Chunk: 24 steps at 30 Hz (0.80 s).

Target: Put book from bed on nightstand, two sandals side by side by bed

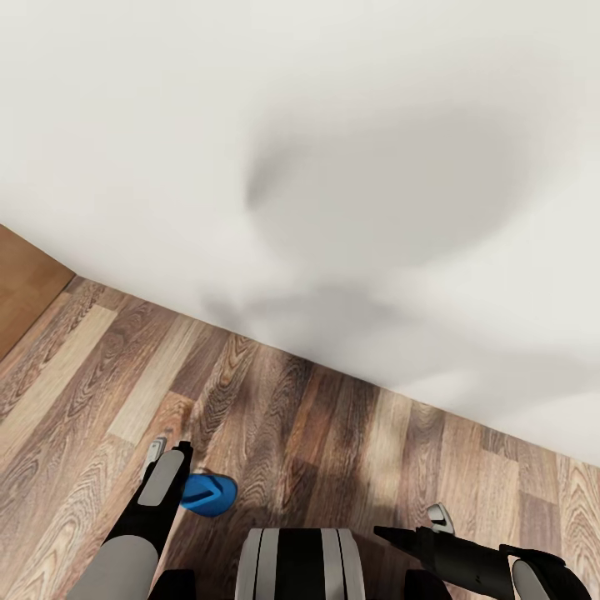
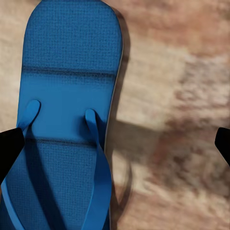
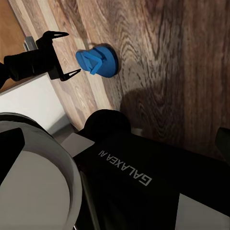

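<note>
1. While the left gripper (image 1: 171, 454) hangs low over the wood floor (image 1: 333, 433) at the lower left of the head picture, one blue sandal (image 1: 208, 493) is seen lying flat on the floor just beside it.
2. The sandal (image 2: 67, 120) is seen big and close in the left wrist picture, straps up. One dark finger (image 2: 9, 148) sits over the sandal's edge and the other is far out over the bare floor, so the fingers are spread wide and nothing is held.
3. From the right wrist picture, the left gripper (image 3: 61, 53) is shown wide open just beside the sandal (image 3: 97, 60), not around it.
4. The right gripper (image 1: 433, 525) is at the lower right of the head picture. Nothing is seen in it, but how far its fingers are open cannot be told.
5. The big pale shape across the top of the head picture is likely the bed (image 1: 333, 167).
6. The step in hand is judged to be picking up this sandal.
7. Next, the left gripper should be moved sideways so the sandal sits between the fingers, then lowered and closed.
</note>
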Motion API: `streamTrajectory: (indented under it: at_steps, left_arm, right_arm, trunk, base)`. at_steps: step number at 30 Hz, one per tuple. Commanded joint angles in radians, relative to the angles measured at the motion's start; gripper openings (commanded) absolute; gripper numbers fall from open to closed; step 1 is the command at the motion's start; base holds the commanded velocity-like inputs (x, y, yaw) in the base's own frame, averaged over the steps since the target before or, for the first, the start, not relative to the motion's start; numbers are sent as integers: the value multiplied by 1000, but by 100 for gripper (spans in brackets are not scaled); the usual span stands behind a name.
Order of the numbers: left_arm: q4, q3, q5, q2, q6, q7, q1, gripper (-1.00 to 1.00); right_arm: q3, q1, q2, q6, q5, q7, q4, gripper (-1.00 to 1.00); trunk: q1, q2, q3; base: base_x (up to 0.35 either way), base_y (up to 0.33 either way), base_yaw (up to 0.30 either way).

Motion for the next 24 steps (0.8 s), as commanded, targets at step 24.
streamTrajectory:
  at_steps: [24]
  left_arm:
    - [-1, 2, 11, -1, -7, 2, -1, 100]
  right_arm:
    - [-1, 0, 0, 4, 1, 4, 0, 100]
  trunk:
    - [0, 0, -1]
  base:
    - [-68, 0, 0]
